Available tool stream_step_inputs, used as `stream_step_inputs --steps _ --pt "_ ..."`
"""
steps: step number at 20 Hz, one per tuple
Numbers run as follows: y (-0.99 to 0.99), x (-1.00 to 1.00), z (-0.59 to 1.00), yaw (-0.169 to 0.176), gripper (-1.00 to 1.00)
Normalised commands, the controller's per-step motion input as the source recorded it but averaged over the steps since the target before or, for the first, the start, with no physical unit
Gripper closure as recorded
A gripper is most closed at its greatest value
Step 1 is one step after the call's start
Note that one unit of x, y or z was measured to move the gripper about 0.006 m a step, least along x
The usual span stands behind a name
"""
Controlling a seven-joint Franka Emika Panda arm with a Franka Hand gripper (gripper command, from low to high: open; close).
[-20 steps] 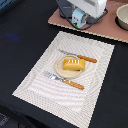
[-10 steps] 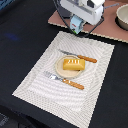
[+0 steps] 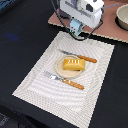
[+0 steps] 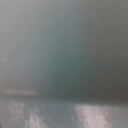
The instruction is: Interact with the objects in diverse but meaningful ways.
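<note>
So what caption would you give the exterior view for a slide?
Robot gripper hovering at the far edge of a striped placemat, where a yellow bread loaf sits between a knife and fork.

Below me the dark tabletop [image 3: 25, 40] carries a striped placemat [image 3: 45, 75] and, at its far edge, a brown board [image 3: 107, 30].
</note>
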Motion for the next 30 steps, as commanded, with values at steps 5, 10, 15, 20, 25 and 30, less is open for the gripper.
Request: stream_step_inputs --steps 5,10,15,20,25,30 --pt "-0.39 0.0 0.0 0.006 1.0" --pt "-0.4 -0.02 0.0 0.008 1.0" --pt "-0.39 -0.04 -0.02 0.008 1.0" --pt "-0.37 -0.06 -0.07 0.014 1.0" --pt "-0.23 -0.15 -0.21 0.021 -1.0" --pt "-0.04 -0.22 -0.25 0.027 -1.0"
